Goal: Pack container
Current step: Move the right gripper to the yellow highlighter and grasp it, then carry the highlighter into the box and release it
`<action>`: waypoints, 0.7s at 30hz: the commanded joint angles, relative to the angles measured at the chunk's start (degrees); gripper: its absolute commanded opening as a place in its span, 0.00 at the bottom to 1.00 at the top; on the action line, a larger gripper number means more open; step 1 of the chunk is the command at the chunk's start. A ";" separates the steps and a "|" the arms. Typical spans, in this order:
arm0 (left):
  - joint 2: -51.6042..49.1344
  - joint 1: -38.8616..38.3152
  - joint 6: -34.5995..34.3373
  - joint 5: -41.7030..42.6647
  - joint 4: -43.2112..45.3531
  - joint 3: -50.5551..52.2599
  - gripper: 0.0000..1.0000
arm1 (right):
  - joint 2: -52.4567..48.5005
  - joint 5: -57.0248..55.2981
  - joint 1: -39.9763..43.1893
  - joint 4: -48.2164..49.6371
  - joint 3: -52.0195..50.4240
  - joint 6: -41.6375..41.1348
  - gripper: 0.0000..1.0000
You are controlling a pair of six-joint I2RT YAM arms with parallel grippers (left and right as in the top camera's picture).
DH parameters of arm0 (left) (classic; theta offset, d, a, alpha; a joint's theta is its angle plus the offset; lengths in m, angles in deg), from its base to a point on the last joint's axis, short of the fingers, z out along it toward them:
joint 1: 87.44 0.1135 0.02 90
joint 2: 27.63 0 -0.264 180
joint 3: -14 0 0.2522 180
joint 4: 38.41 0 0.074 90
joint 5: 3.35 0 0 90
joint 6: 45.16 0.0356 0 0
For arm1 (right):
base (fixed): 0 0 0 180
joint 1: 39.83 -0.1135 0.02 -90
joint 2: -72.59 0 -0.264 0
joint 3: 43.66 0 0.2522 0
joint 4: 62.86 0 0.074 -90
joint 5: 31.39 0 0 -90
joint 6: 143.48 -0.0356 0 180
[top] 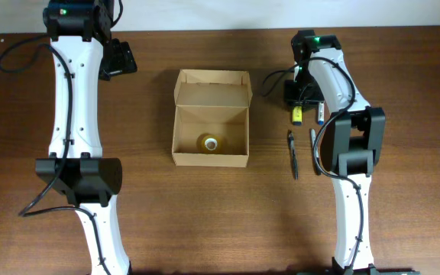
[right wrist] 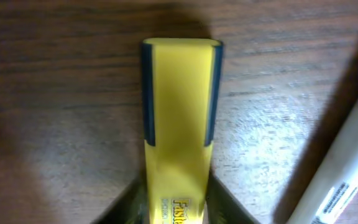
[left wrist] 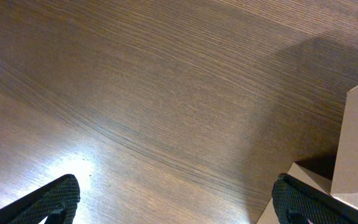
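Tan container (top: 209, 160) centre of table (top: 205, 221), lid flap (top: 212, 93) back for loading, round yellowish item (top: 210, 143) inside. Right gripper (right wrist: 178, 208) off to container's right, pinching yellow highlighter (right wrist: 179, 93) flat on table, likely for lift into container. Left gripper (left wrist: 176, 202) spread wide, parked left of container, out of way.

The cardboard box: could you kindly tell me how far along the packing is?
Done: the open tan cardboard box already holds one small round yellowish item. In hand: the right tool is closed on the yellow highlighter beside the box. Left: the white marker, two black pens and closing the lid; the left tool hangs open, empty.
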 commanded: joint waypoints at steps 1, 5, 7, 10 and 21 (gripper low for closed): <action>-0.09 0.28 0.83 0.20 -0.15 -1.05 1.00 | -1.18 -1.60 0.55 0.17 -2.12 -0.42 0.04; -0.09 0.31 0.83 0.20 -0.15 -1.05 1.00 | -1.14 -1.53 0.52 0.04 -2.10 -0.42 0.04; -0.09 0.28 0.83 0.20 -0.15 -1.05 1.00 | -0.94 -1.44 0.52 -0.39 -2.01 -0.39 0.04; -0.09 0.28 0.83 0.20 -0.15 -1.05 1.00 | -0.37 -1.36 0.52 -1.90 -0.44 -0.42 0.04; -0.09 0.31 0.83 0.20 -0.15 -1.05 1.00 | 7.54 -1.11 -1.53 -11.82 23.26 -0.44 0.04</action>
